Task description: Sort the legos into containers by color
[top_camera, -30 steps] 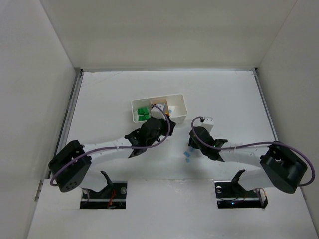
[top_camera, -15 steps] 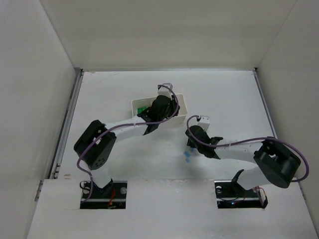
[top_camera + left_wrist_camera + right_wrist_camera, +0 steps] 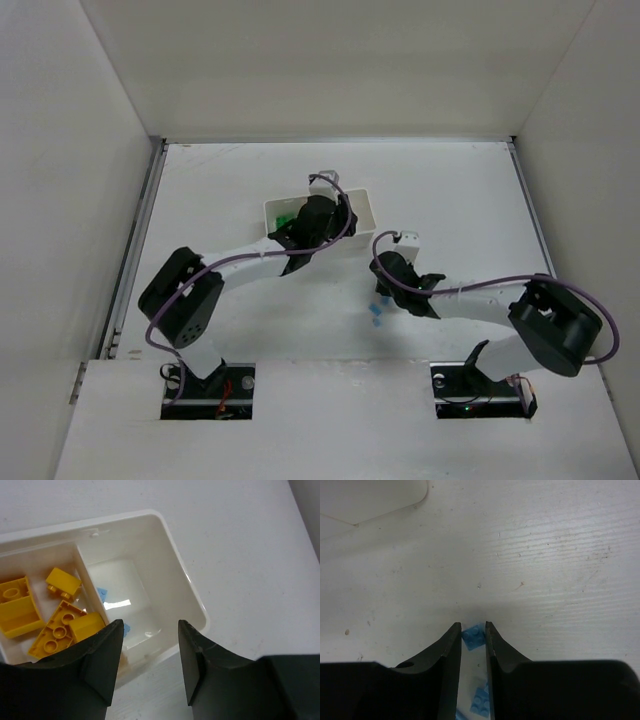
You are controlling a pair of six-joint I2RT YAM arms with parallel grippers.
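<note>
The white three-compartment tray (image 3: 192, 597) holds several yellow bricks (image 3: 17, 611) in its middle compartment and small pale blue bricks (image 3: 103, 594) in its right one. My left gripper (image 3: 147, 630) hangs open and empty over the tray's near right rim. In the top view it (image 3: 333, 205) covers most of the tray (image 3: 368, 205), with green bricks (image 3: 285, 220) showing in the left compartment. My right gripper (image 3: 472, 627) is down on the table, shut on a pale blue brick (image 3: 473, 635). Another pale blue brick (image 3: 481, 702) lies between its fingers further back.
The tray's corner (image 3: 370, 500) shows at the top left of the right wrist view. Loose blue bricks (image 3: 377, 318) lie on the table by the right gripper (image 3: 382, 297). White walls enclose the table on three sides.
My left arm has swung from in front of the tray to over its right side. My right gripper has stayed down at the blue bricks.
</note>
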